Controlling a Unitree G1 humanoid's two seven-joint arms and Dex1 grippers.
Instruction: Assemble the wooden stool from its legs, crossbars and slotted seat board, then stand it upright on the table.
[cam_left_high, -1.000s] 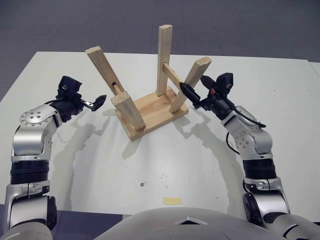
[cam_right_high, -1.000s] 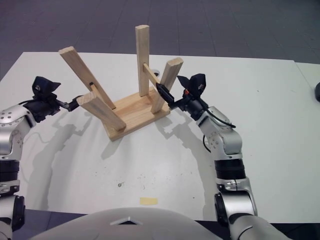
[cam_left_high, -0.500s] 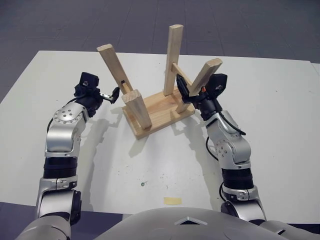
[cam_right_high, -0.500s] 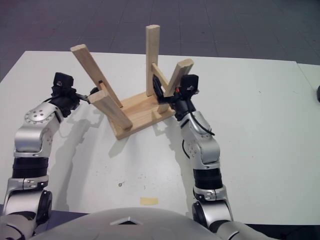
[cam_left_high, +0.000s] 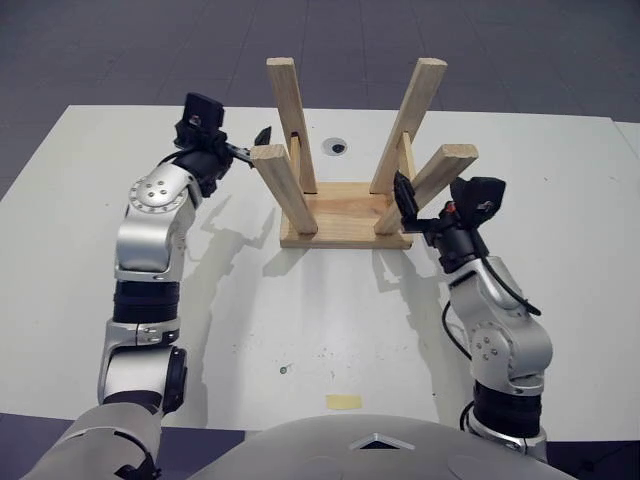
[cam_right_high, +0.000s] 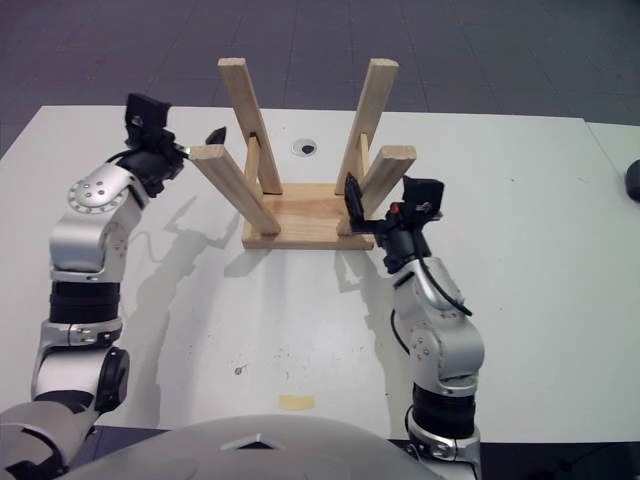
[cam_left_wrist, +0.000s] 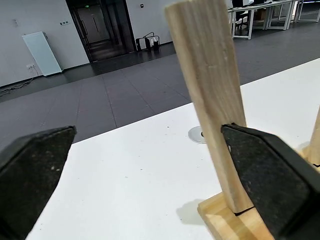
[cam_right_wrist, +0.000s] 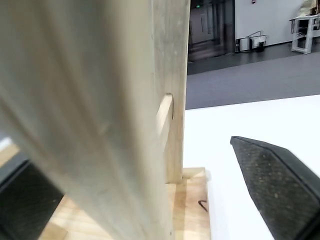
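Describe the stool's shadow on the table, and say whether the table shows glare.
Left eye view: the stool casts a soft, faint shadow on the table, toward the robot; the top is evenly lit, no glare. Left wrist view: a dim shadow lies beside the seat board.

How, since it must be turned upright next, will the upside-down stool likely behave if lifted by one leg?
Probably stiff: the stool is solid wood, legs slotted into the seat board. Lifted by one leg it would likely swing, the board hanging off-centre. Resting flat on the board, it seems unlikely to tip if nudged.
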